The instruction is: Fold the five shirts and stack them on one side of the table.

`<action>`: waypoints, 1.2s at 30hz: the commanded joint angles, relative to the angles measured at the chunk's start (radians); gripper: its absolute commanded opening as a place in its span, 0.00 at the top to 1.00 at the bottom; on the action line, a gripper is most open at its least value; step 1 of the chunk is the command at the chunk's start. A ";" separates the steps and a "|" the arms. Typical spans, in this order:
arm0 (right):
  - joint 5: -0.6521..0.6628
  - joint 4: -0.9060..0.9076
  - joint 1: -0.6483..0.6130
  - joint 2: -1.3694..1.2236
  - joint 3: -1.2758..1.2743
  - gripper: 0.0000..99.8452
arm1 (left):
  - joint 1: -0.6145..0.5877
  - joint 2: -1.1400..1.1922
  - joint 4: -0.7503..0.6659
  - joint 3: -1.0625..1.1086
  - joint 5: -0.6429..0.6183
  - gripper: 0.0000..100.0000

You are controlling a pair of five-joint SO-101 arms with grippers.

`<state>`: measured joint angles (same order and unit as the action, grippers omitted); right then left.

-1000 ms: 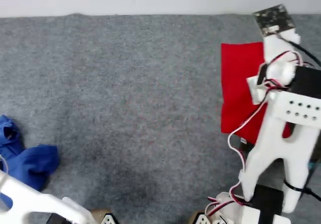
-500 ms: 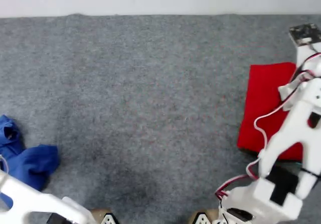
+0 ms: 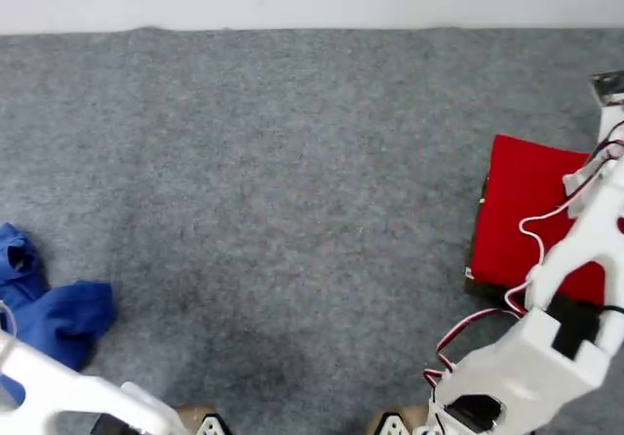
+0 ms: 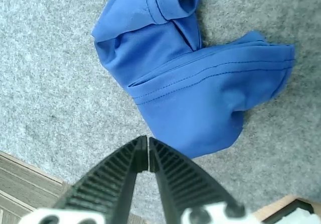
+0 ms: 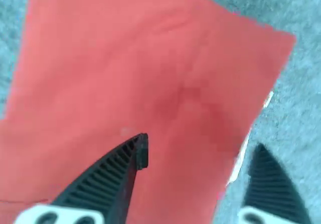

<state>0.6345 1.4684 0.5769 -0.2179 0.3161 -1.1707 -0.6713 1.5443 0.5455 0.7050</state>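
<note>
We find red shirt [image 3: 526, 211] folded flat, rectangular, at right edge of grey counter [image 3: 292, 162]. Right arm [image 3: 546, 347] stands over shirt's right side. Right pincer [image 5: 200, 153] hangs above red shirt, jaws spread wide, nothing between them. Thin pale edge [image 5: 241, 156] shows along shirt's border; we cannot tell what it is. Blue shirt [image 3: 49, 313] lies crumpled, unfolded, at counter's left edge, well apart from red one. Left pincer [image 4: 149, 156] hangs at blue shirt's edge, jaws closed together, gripping nothing.
</note>
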 commanded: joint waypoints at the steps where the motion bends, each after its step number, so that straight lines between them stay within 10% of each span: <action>1: -0.018 0.071 -0.030 0.128 0.014 0.67 | 0.009 -0.026 0.003 -0.002 0.011 0.98; 8: -0.018 0.151 -0.059 0.137 0.006 1.00 | 0.003 -0.029 0.003 -0.002 0.011 0.98; 19: -0.011 -0.081 0.114 -0.213 0.009 0.99 | 0.009 -0.029 0.009 -0.002 0.011 0.98; 36: -0.126 0.326 -0.105 0.232 -0.032 0.99 | 0.009 -0.023 0.006 -0.056 0.011 0.97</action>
<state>0.5562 1.7538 0.5186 -0.0936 0.3498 -1.1707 -0.6713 1.5443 0.5317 0.7050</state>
